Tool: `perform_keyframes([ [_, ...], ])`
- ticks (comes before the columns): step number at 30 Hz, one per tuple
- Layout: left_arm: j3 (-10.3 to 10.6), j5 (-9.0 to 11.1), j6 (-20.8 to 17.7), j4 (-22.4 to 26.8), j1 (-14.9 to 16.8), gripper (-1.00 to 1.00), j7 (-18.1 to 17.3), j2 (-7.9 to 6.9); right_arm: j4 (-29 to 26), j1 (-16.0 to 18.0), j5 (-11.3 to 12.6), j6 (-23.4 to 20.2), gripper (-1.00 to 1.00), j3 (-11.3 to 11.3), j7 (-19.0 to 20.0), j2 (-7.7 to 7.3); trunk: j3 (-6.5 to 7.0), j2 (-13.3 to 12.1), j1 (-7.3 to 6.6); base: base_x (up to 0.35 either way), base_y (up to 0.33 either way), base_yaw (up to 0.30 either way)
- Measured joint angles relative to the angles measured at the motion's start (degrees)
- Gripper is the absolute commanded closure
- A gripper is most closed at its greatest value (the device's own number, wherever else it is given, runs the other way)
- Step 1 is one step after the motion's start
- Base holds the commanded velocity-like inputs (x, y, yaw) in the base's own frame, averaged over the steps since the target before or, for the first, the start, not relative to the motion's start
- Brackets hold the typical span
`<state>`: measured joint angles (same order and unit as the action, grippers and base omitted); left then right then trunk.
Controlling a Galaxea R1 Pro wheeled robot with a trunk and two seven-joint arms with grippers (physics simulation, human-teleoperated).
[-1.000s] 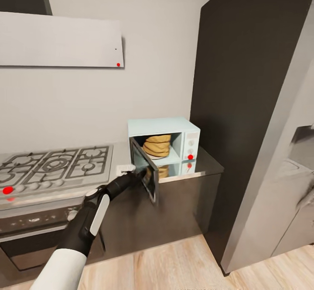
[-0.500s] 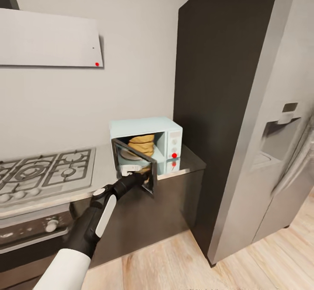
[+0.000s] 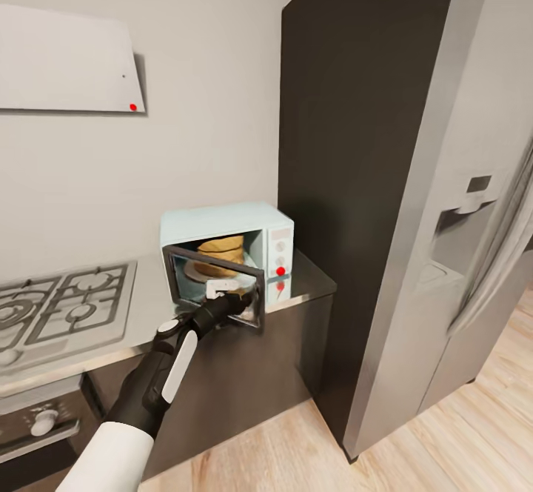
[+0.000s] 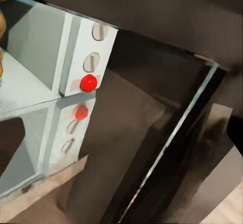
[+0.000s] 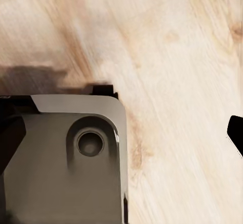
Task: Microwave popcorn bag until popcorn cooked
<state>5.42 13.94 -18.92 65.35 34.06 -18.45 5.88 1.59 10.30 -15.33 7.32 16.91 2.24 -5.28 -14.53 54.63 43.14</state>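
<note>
Countertop [image 3: 311, 278] carries microwave [image 3: 222, 224]; popcorn bag [image 3: 219, 249] inside — upright.

Your head camera looked forward and down from some way back at the microwave [image 3: 226, 255] on the surface [image 3: 148, 292]. Your left wrist camera sat close to the microwave's knob panel [image 4: 86, 64], sharing it with the head view. Your right wrist camera faced straight down at the wooden floor [image 5: 177, 57].

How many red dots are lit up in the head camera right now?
2, not counting a reflection: one on the white hood's lower right corner, one on the microwave's control panel. The countertop mirrors the latter. Others may be out of frame.
</note>
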Motion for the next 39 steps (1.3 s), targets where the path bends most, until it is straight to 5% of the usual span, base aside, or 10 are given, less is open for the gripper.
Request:
perform_keyframes([
  [7, 0.0, 0.0, 0.0, 0.0, 0.0, -1.00, 0.5, 0.10, 0.0, 0.0, -0.1, 0.2, -1.00, 0.0, 0.0, -0.21, 0.00, 0.0, 0.00, 0.258, 0.000, 0.000],
  [15, 1.2, 0.3, -0.1, -0.6, 0.0, -1.00, 6.6, 0.39, 0.0, 0.0, -0.1, 0.2, -1.00, 0.0, -0.1, -0.22, 0.00, 0.0, 0.00, 0.258, 0.000, 0.000],
  [19, 1.5, 0.1, 0.0, -1.0, 0.0, -1.00, 6.8, 1.93, 0.0, 0.0, -0.1, 0.2, -1.00, 0.0, -0.1, -0.19, 0.00, 0.0, 0.00, 0.258, 0.000, 0.000],
  [26, 4.2, 0.3, -0.1, -1.5, 0.0, -1.00, 15.6, 2.88, 0.0, 0.0, -0.1, 0.2, -1.00, 0.0, -0.1, -0.09, 0.00, 0.0, 0.00, 0.243, 0.000, 0.000],
  [32, 4.3, 0.1, 0.0, -1.5, 0.0, -1.00, 22.2, 3.61, 0.0, 0.0, -0.1, 0.2, -1.00, 0.0, -0.1, -0.04, 0.00, 0.0, 0.01, 0.221, 0.000, 0.000],
  [39, 4.2, 1.1, -0.7, -1.1, -0.1, -1.00, 22.2, 3.73, 0.0, 0.0, -0.1, 0.2, -1.00, 0.0, -0.1, -0.12, -0.01, 0.0, 0.05, -0.026, 0.000, 0.000],
])
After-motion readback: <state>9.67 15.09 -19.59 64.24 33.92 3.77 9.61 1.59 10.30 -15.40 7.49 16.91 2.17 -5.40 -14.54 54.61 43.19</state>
